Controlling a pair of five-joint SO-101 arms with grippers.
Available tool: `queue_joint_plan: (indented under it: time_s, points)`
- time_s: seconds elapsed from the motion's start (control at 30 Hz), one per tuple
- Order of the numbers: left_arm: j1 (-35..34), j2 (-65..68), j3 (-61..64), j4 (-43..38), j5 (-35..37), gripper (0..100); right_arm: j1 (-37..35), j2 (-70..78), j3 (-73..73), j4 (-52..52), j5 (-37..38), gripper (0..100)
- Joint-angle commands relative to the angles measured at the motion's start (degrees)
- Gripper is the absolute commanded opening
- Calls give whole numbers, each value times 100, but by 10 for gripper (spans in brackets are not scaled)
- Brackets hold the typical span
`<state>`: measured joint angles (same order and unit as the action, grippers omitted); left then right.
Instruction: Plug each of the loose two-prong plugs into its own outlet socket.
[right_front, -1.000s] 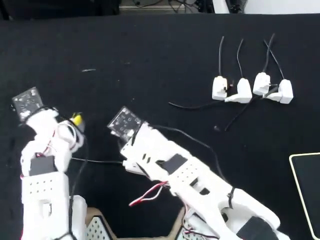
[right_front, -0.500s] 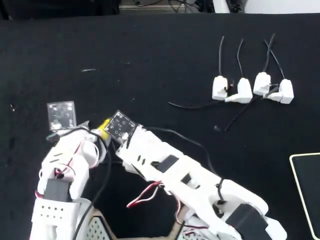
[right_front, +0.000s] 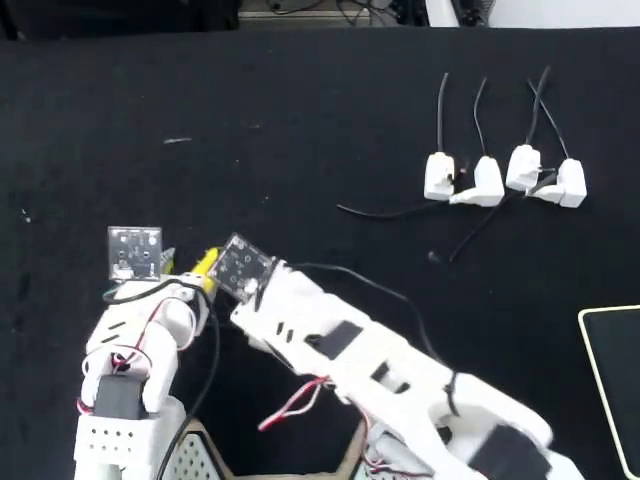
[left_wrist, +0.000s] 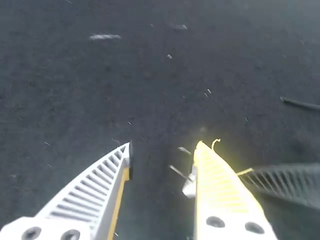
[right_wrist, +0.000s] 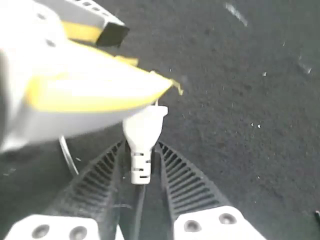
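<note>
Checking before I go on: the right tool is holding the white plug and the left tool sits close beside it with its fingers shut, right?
Not quite. The left tool is open, not shut: the left wrist view shows its two fingers well apart. The rest holds: the right tool grips the white plug, with the left tool close beside it.

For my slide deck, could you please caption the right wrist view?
Right gripper clamps a white two-prong plug, with the left gripper's yellow-padded finger just ahead.
</note>
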<state>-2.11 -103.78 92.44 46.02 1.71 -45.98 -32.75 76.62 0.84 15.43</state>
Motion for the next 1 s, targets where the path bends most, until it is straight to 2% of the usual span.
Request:
queue_joint_plan:
  time_s: [0.0, 0.3, 0.47, 0.7, 0.97]
  points:
    - [-198, -70, -66, -26, -35, 205, -246, -813, 145, 132, -26, 10]
    - [-198, -70, -40, -18, -26, 205, -220, -1209, 374, 132, -26, 10]
    - [-207, -62, -40, 9, -18, 205, 202, -1015, 286, 141, -26, 10]
    - [-242, -62, -75, 18, -9, 205, 642, 75, -927, 1644, -18, 10]
    - [-259, -62, -48, -18, -9, 205, 624, 1815, -2211, 2391, -18, 11]
